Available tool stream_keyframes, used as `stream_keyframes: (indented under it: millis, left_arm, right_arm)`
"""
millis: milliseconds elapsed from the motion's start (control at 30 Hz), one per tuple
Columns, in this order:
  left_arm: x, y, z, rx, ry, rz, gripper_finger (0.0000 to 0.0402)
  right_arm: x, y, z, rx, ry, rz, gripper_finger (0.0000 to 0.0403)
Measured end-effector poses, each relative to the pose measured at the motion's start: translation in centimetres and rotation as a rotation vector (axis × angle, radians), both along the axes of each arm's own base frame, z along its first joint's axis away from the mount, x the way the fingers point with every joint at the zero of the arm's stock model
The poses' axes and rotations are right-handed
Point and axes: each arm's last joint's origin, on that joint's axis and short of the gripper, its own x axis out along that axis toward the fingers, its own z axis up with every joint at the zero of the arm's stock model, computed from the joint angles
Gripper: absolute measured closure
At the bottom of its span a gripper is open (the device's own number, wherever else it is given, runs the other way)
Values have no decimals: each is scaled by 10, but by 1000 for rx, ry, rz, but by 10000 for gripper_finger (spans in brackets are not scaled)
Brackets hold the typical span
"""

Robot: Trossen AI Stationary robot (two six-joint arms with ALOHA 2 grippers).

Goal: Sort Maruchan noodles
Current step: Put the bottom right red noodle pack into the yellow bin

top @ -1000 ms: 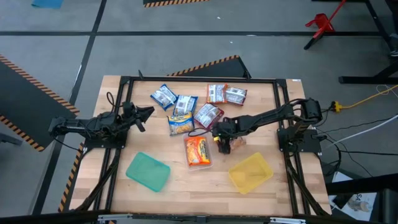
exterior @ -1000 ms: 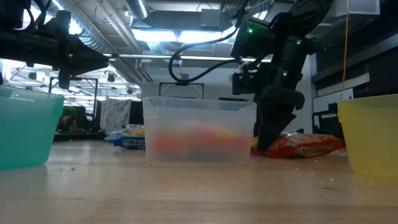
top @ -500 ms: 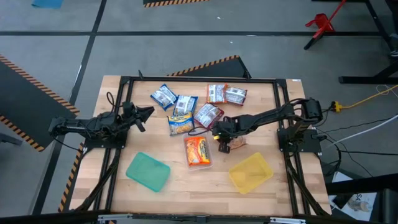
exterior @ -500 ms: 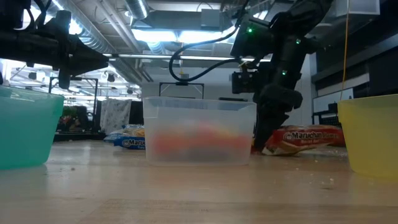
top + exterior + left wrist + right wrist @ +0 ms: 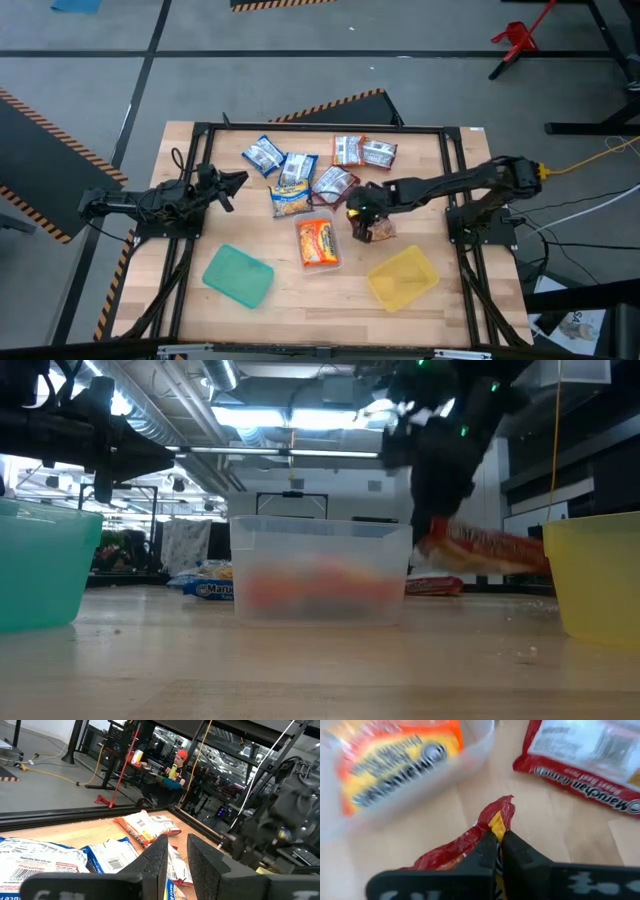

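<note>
My right gripper [image 5: 355, 213] is shut on a red Maruchan noodle packet [image 5: 377, 230], which hangs off the table in the low view [image 5: 482, 548]. Beside it a clear tray [image 5: 318, 243] holds an orange packet. More packets lie flat on the table farther back: two blue-white ones [image 5: 263, 155] [image 5: 298, 168], a yellow-orange one [image 5: 290, 198] and three red ones [image 5: 334, 185] [image 5: 349, 150] [image 5: 378, 153]. My left gripper [image 5: 238, 180] waits open at the table's left, above the surface, touching nothing. My right gripper pinches the red packet's crimped end [image 5: 496, 821] between its two fingers, only at their free ends. The fingers come from above, slanting down. The packet hangs tilted below them, lifted clear of the table [image 5: 490, 550].
A teal tray [image 5: 238, 275] stands near the front left and a yellow tray [image 5: 402, 277] near the front right. Black frame rails run along the table's edges. Bare wood lies between the trays. A person sits in the room beyond [image 5: 180, 762].
My right gripper has shut on the red packet's end and risen. The packet first tipped up by that end with its other end on the table, and now hangs clear of the wood.
</note>
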Motion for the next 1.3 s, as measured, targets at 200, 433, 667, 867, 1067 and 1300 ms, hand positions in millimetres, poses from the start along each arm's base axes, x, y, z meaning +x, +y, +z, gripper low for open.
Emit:
stream_keyframes:
  millis: [200,433,667,867,1067,1300]
  left_arm:
    - [0,0,0,0,0,1,335]
    - [0,0,0,0,0,1,335]
    - [0,0,0,-3,-3,1,335]
    - [0,0,0,-5,-3,0,335]
    - [0,0,0,-9,-6,0,335]
    - [0,0,0,-15,-10,1,335]
  right_arm:
    - [-27,14,41,74,-65,-38,403]
    - [-63,45,73,157,-101,-11,403]
    - [-84,90,78,197,-83,138,403]
    - [-98,114,71,139,-35,132,402]
    - [-95,131,59,82,-23,163,402]
    - [-90,140,42,107,82,216,402]
